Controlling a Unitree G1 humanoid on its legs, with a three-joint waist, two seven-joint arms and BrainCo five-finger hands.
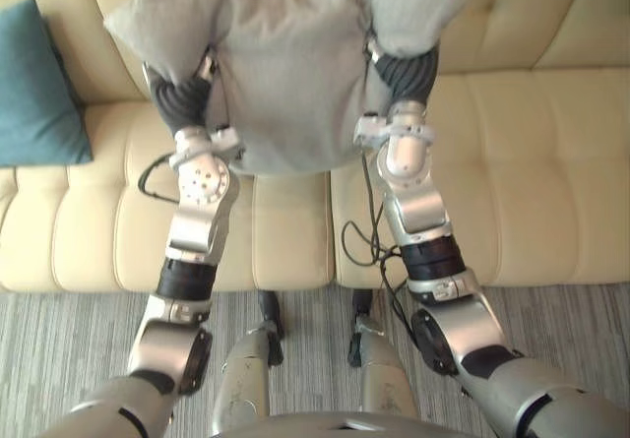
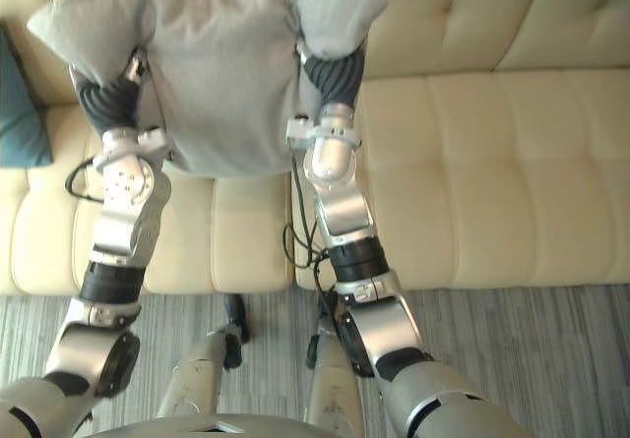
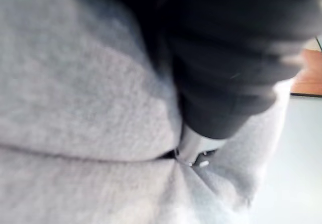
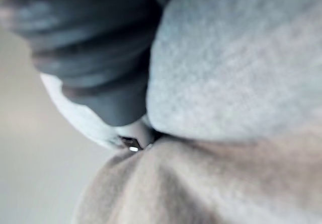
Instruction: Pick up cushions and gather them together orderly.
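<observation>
Holding grey cushion (image 1: 285, 74) at upper centre, above sofa (image 1: 532, 162), between left hand (image 1: 182, 98) and right hand (image 1: 409, 69). Failing to tell either hand's closure under fabric. Leaving teal cushion (image 1: 34, 89) apart at upper left; judging gathering not yet done.

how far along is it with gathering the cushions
Done: the grey cushion looks picked up, raised over the sofa. In hand: it hangs between the left robot hand and the right robot hand, one at each side. Left: the teal cushion leans at the sofa's left end, apart; the grey one is not yet beside it.
</observation>
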